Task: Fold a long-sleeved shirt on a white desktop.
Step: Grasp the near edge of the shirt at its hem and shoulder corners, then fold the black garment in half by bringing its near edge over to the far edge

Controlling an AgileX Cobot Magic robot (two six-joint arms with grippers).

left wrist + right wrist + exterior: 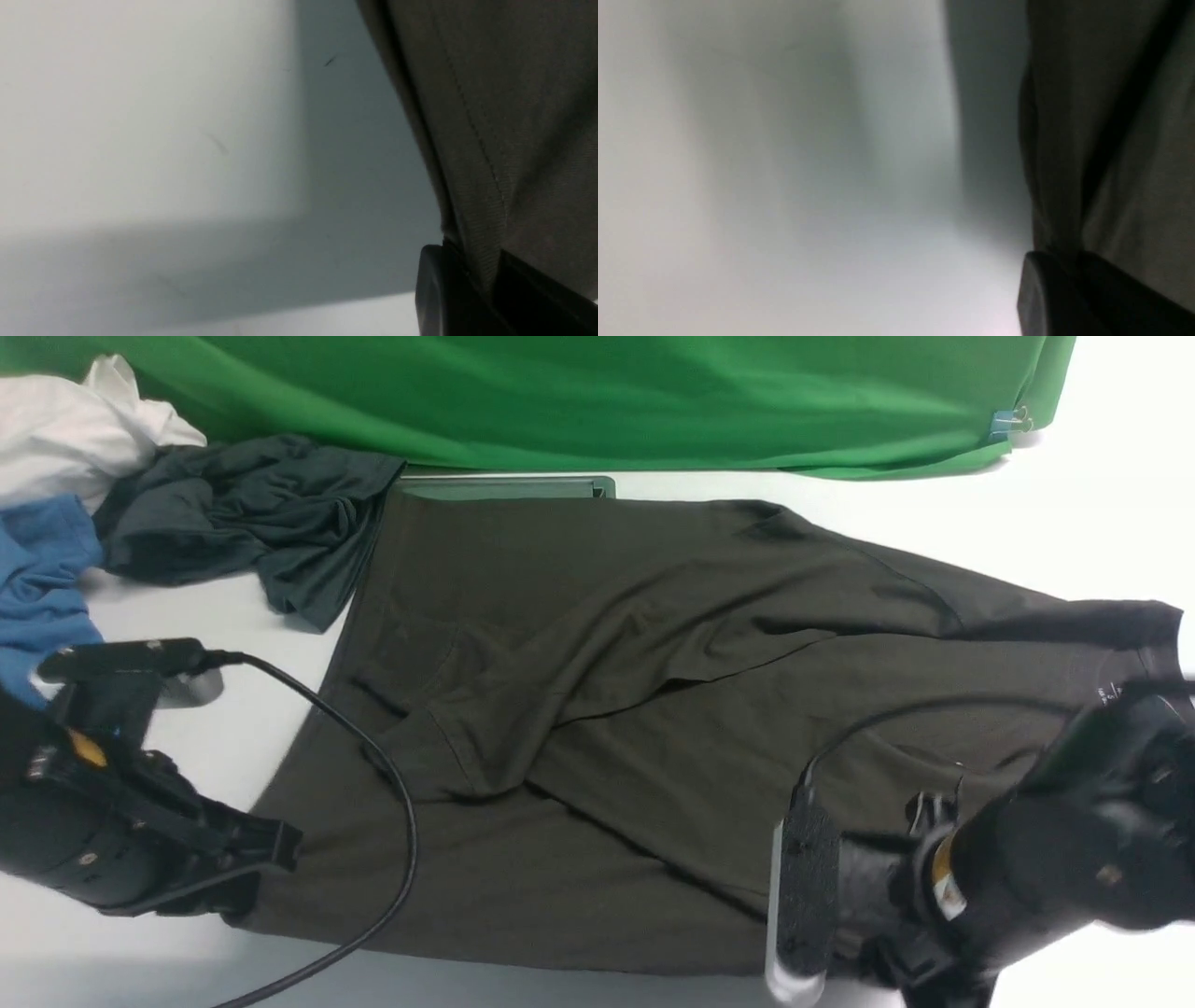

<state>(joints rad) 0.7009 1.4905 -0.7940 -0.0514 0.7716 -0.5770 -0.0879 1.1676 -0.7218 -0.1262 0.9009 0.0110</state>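
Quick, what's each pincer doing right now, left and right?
Left pincer: closed, holding the long-sleeved shirt by its edge.
Right pincer: closed, also gripping the long-sleeved shirt's edge.

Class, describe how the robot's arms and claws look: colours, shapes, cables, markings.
Both the left arm and right arm are bulky, matte black, each with a small orange-yellow label. A black cable loops from the left wrist's camera bar; another curves from the right's grey-edged module. The claw fingers are black with rounded tips.

Dark olive-brown long-sleeved shirt [597, 709] lies spread sideways on the white desktop [1074, 523], collar to the right, sleeve folded across its wrinkled body.
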